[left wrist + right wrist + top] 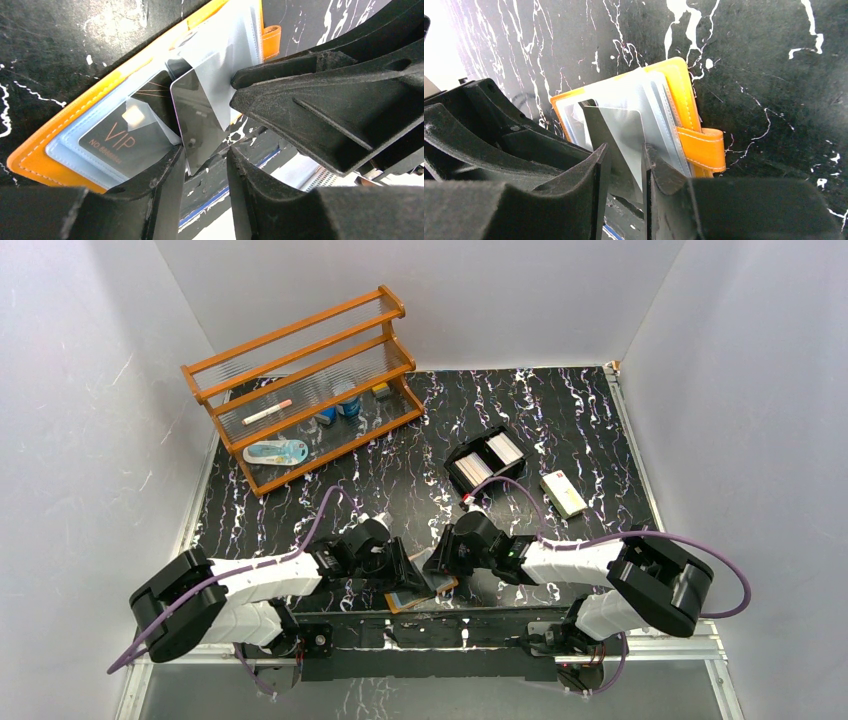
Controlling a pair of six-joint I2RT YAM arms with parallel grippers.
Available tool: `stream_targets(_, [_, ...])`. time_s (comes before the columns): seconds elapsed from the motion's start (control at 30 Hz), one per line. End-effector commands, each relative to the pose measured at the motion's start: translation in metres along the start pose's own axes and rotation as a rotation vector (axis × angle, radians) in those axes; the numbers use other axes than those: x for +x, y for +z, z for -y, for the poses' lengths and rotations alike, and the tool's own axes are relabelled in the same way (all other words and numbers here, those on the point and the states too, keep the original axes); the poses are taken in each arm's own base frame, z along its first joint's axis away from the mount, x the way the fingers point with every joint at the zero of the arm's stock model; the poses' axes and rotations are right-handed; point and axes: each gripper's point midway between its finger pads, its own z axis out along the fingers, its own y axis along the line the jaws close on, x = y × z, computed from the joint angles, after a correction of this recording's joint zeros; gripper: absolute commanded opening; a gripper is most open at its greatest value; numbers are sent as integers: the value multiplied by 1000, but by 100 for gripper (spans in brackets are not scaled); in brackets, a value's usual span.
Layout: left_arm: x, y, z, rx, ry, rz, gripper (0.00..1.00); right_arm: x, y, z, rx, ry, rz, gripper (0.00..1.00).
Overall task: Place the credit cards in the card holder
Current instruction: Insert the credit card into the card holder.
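Step in hand: feeding one card into a sleeve, both arms working together at the near edge of the table (560, 410). The card holder (50, 150) lies open and flat there, orange leather down, clear leaves up, snap tab (706, 150) sticking out to the side. One dark VIP card (120, 140) already sits in a sleeve. A second credit card (200, 120), dark and glossy, stands tilted over the holder; its upper corner looks tucked under a pale clear sleeve (215, 70) and its lower end hangs off twd the table edge. The left gripper (205, 160) has its jaws drawn in narrow w/ that lower end btwn them, but the left wrist view doesn't show whether the pads actually bite, so can't call it a grip. The right gripper (624, 150) is pinched nearly closed, tips at the sleeve mouth. It prob. holds the sleeve leaf up, though card and film overlap in the right wrist view, so it may have both. Spare cards (503, 448) wait in the black tray (485, 460), well apart, further back. As a guess the job is early to mid, w/ one card in, one going in and stacks left. Next move calls for a firm hold on the card's free end, then a straight push along the sleeve's axis while the other arm keeps the mouth open. Risks are the card skewing and jamming on the film edge, or the holder sliding on the smooth top.
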Motion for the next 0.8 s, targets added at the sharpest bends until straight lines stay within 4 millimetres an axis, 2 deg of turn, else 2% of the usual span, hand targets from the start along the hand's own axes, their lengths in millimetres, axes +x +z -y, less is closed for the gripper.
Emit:
stream_targets(0.0, [-16,-5,39,149,-4,69,31,10,-2,13,26,11,-25,37])
stream_targets(0.2, [-23,-6,37,164,-41,115,14,10,-4,13,22,12,-19,37])
stream_targets(0.27, [-23,-6,36,154,-42,117,11,10,-4,12,19,12,-18,37])
stream_targets(0.4, [-22,-3,26,94,-27,107,0,7,-7,6,8,6,-11,37])
stream_targets(0.5, [-19,-2,13,43,-25,100,0,-3,-15,1,19,-21,26,37])
stream_targets(0.63, [-15,-5,-3,-4,-39,98,0,-26,-37,-2,67,-98,123,39])
stream_targets(0.77, [-18,-9,-9,-17,-58,134,0,-41,-46,11,134,-135,181,40])
